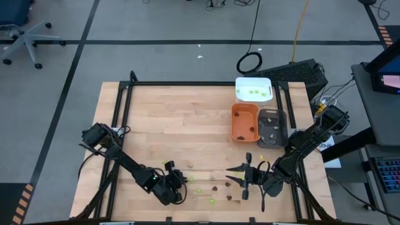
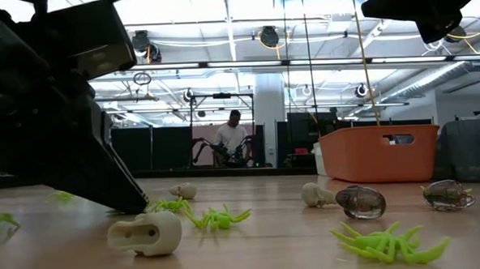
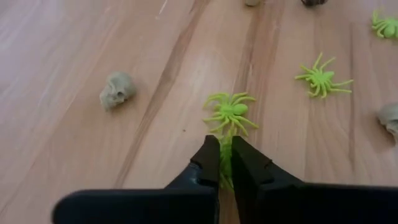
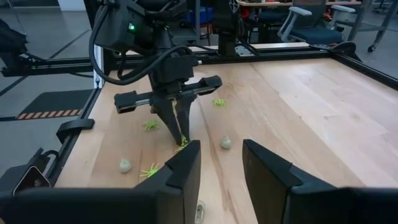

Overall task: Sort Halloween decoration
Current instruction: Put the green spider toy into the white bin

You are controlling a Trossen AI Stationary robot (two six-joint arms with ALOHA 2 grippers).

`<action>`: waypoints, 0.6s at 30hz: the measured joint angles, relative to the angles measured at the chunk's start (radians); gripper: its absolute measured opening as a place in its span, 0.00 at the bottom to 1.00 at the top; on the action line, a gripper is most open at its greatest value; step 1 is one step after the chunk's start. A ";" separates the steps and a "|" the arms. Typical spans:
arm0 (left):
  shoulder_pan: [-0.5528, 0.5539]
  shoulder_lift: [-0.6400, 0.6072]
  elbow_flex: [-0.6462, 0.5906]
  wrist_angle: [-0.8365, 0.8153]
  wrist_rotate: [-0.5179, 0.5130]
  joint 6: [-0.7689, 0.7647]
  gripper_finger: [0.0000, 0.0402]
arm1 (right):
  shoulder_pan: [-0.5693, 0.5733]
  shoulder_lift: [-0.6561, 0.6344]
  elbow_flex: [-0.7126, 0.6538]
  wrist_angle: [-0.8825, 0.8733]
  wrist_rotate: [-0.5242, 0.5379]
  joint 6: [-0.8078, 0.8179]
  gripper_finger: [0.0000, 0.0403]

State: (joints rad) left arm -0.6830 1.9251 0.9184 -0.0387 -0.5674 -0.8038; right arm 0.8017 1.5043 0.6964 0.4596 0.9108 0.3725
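Halloween decoration pieces lie scattered along the table's (image 1: 156, 119) near edge as the left gripper (image 3: 224, 163), fingers nearly closed, pinches a lime-green spider (image 3: 231, 112), likely bound for the white tray (image 1: 253, 82); the right gripper (image 4: 221, 163) waits, partly open.

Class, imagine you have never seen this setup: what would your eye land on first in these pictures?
Probably the lime-green spider pinched at one end by the left gripper near the table's front edge, with more spiders and pale skulls scattered around it. Next, the right gripper hovering open just across from it, and the orange tray farther back beside a grey tray and a white one.
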 joint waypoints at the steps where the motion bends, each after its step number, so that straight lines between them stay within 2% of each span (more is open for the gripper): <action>1: 0.000 0.000 0.000 0.003 -0.002 0.013 0.03 | 0.000 0.000 0.000 0.000 0.000 0.000 0.26; 6: -0.003 -0.028 -0.004 -0.007 0.005 0.034 0.05 | 0.000 0.000 0.000 0.000 0.000 0.000 0.26; 11: -0.019 -0.112 -0.007 -0.015 -0.006 0.095 0.02 | 0.000 0.000 0.000 -0.003 0.000 0.000 0.26; 16: -0.019 -0.195 -0.006 0.044 -0.076 0.239 0.01 | 0.000 0.000 0.000 -0.007 -0.012 -0.021 0.26; 18: -0.014 -0.223 -0.004 0.119 -0.090 0.321 0.01 | -0.001 0.000 0.000 0.002 -0.045 -0.037 0.26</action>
State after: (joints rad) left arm -0.6967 1.7025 0.9142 0.0800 -0.6579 -0.4827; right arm 0.8004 1.5040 0.6964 0.4613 0.8656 0.3359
